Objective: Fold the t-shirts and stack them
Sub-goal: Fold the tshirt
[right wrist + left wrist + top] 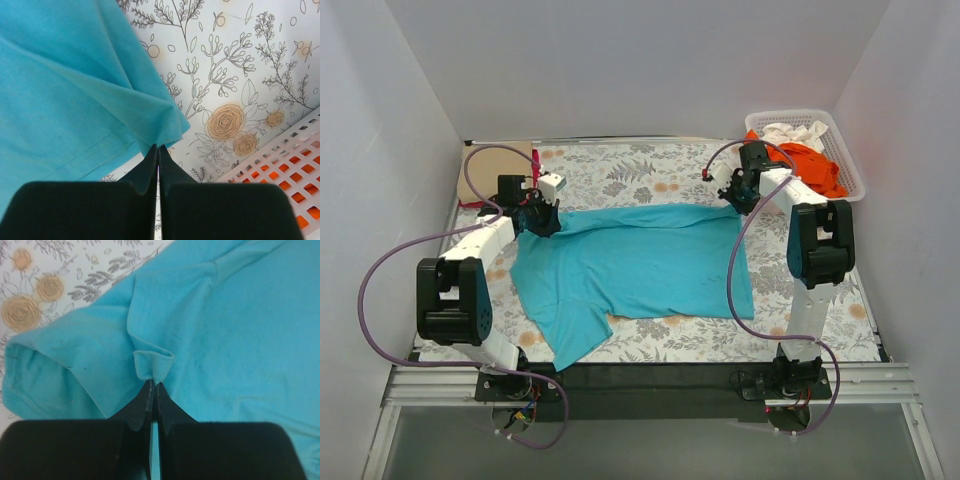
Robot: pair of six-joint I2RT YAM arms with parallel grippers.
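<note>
Both pairs of jaws are clenched on cloth. In the top external view the left gripper (538, 218) pinches the far left part of a turquoise-teal soft cloth t-shirt (640, 265), and the right gripper (738, 195) pinches its far right corner. The shirt lies spread across the middle of the grey-and-orange floral table cloth (650, 172) with some wrinkles, and one short sleeve points toward the near left. At the far right corner stands a white plastic lattice basket (853, 160) holding a crumpled orange t-shirt (815, 165) with a crumpled white t-shirt (795, 133) behind it. In the left wrist view the black fingers (135, 412) are nearly together with a narrow gap, and the left gripper (152, 385) grasps a small raised fold of the turquoise-teal shirt (225, 330) just beside a sleeve seam. The sleeve spreads to the left over the floral table cloth (45, 270). In the right wrist view the black fingers (172, 172) meet, and the right gripper (158, 147) nips the stitched hem corner of the turquoise-teal shirt (65, 85). The floral table cloth (240, 70) fills the upper right. The basket's lattice wall (272, 167) is at the lower right, with orange showing through its holes.
</note>
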